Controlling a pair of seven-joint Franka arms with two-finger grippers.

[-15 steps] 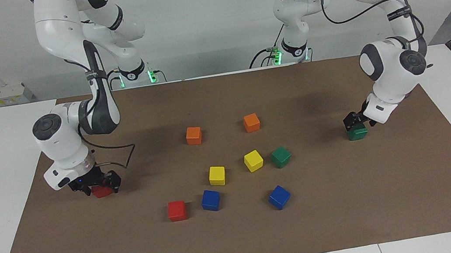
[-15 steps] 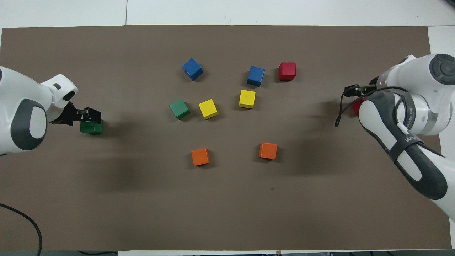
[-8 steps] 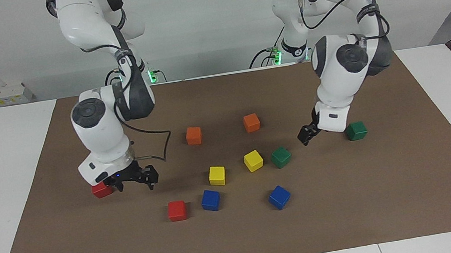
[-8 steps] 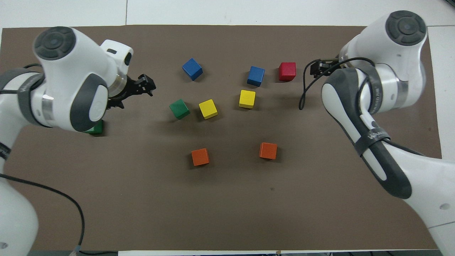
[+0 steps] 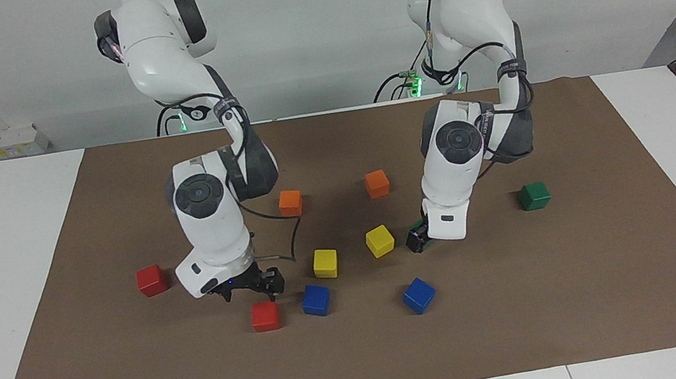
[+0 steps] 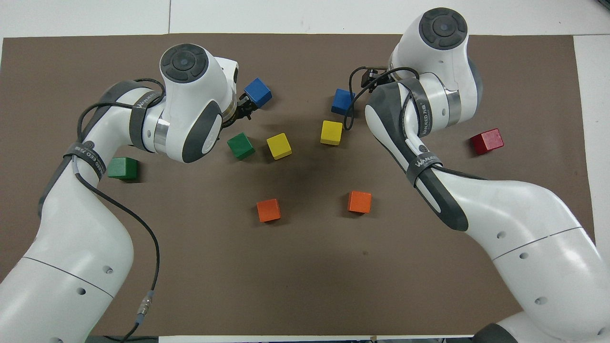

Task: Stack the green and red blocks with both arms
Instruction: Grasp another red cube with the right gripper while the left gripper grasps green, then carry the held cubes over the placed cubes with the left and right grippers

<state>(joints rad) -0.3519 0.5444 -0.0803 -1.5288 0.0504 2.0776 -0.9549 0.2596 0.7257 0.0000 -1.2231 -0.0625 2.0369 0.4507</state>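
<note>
A: Which step is in hand?

B: Both arms reach for a second block; the right pincer point(image 5: 250, 286) hangs with fingers wide just over the red block point(image 5: 265, 316) beside a blue cube point(image 5: 316, 299); the left pincer point(image 5: 416, 239), also wide, is at the green block point(image 6: 240, 146).

A: And next?

B: I judge each must lower, close, then carry to the outer red block point(image 5: 152, 280) and outer green block point(image 5: 535, 196).

Two red blocks point(image 5: 151, 280) point(image 5: 264, 316) lying on the mat, two green blocks point(image 5: 534, 195) point(image 6: 240, 146) sitting there, two orange cubes point(image 5: 290, 203) point(image 5: 377, 183), two yellow cubes point(image 5: 325, 262) point(image 5: 379, 240), two blue cubes point(image 5: 315, 300) point(image 5: 418, 295), two white arms point(image 5: 209, 214) point(image 5: 458, 153) reaching in.
</note>
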